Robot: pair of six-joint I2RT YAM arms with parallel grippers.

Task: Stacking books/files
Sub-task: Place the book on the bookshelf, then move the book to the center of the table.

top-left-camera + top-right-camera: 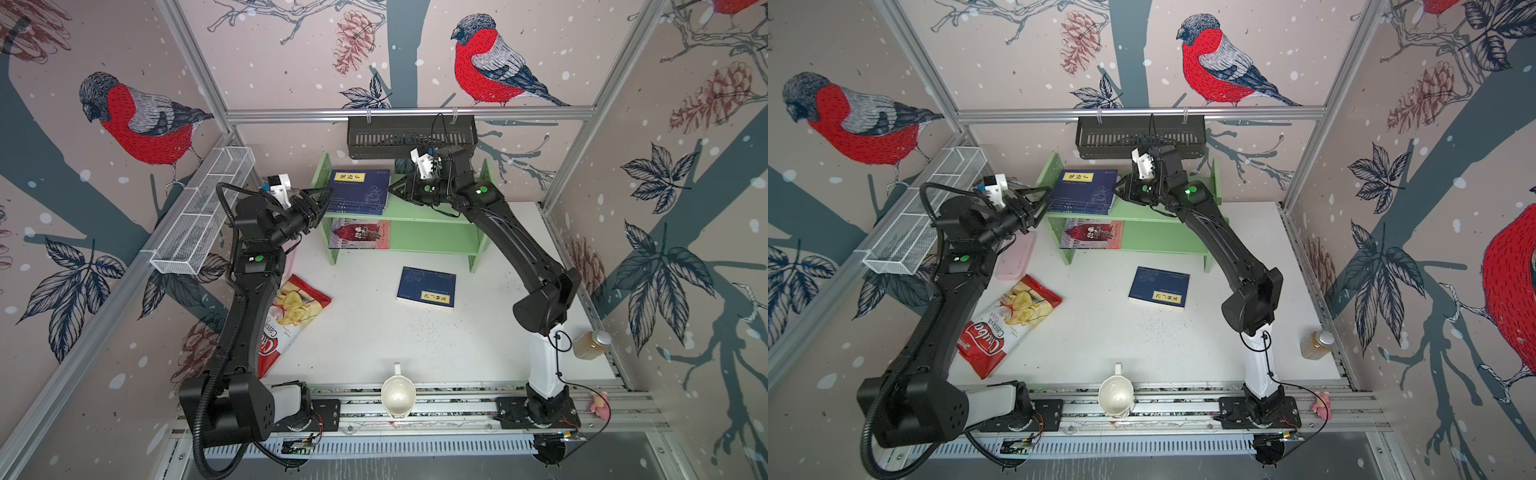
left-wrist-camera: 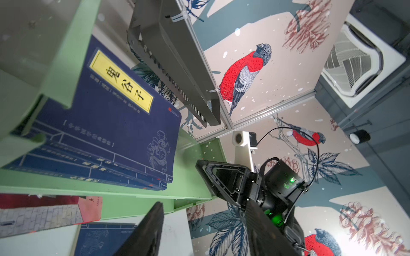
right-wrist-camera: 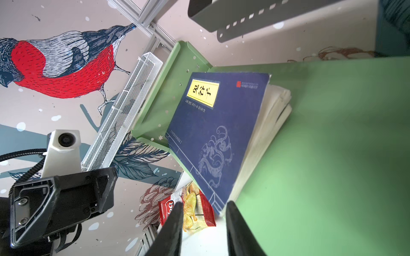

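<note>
Two parted claws, left claw (image 1: 326, 199) and right claw (image 1: 392, 193), flanking navy stack (image 1: 359, 189); lower covers hidden

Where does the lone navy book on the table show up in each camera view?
Top view: the lone navy book lies flat on the white table, in front of the green shelf.
Top view: same spot.
Left wrist: part of its cover, near the pink-and-red book.
Right wrist: not in it.
Shared landmark: the green shelf, in all four.
</note>
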